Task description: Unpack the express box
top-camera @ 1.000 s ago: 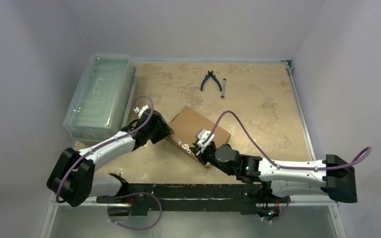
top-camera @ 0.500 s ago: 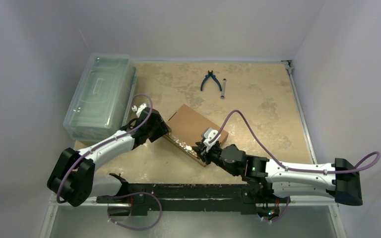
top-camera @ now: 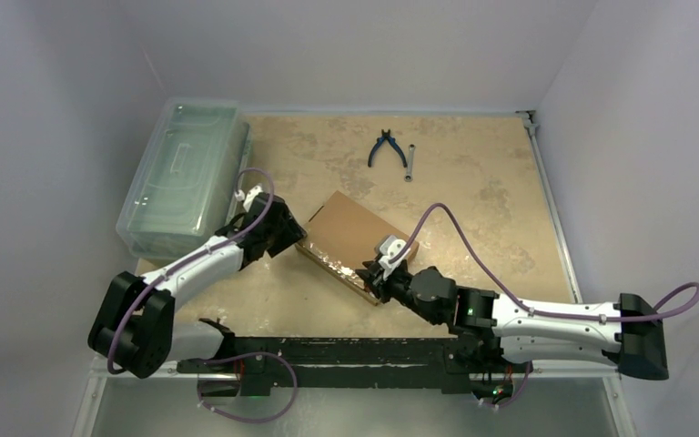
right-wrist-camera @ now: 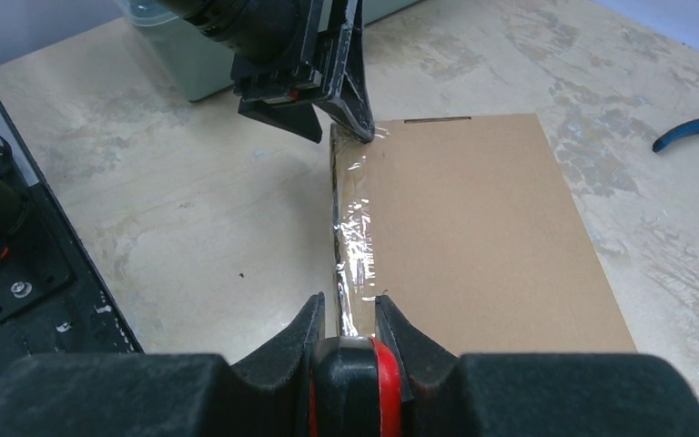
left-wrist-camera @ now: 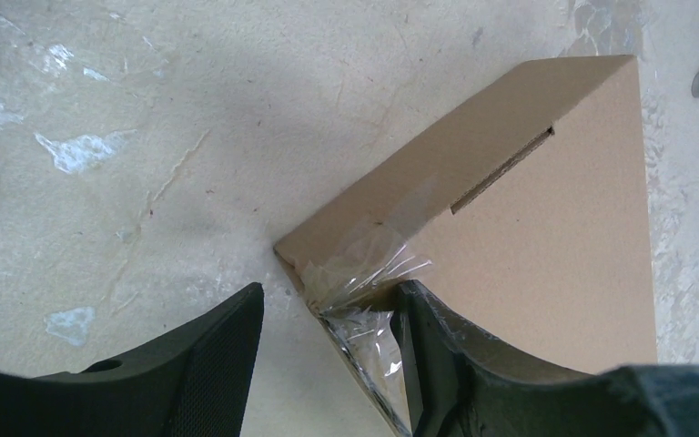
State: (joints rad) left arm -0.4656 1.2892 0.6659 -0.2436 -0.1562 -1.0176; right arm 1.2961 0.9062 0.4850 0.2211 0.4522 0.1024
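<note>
The left arm reaches forward and to the right from its base, and the left hand (left-wrist-camera: pixel 328 305) sits low over the bench (top-camera: pixel 491 209) with its fingers spread wide. One finger is over bare bench and the other over the lid of the express box (top-camera: pixel 359 232), so the box's corner lies in the gap between them. Crumpled clear tape (left-wrist-camera: pixel 364 273) wraps that corner right at the fingertips. The right arm lies low along the near edge, stretched leftward, and the right hand (right-wrist-camera: pixel 346 314) meets the opposite end of the same taped edge. Its fingers are drawn narrow and hold a red-and-black cutter between them. The box lies flat and skewed on the bench between the two hands, its flap lid closed, so its contents are hidden. Beyond the left hand and to its left stands a clear plastic bin (top-camera: pixel 182 173) with its lid on; nothing can be made out inside it. Well beyond both hands lie blue-handled pliers (top-camera: pixel 384 146) and, just beside them, a small wrench (top-camera: pixel 410 166).
</note>
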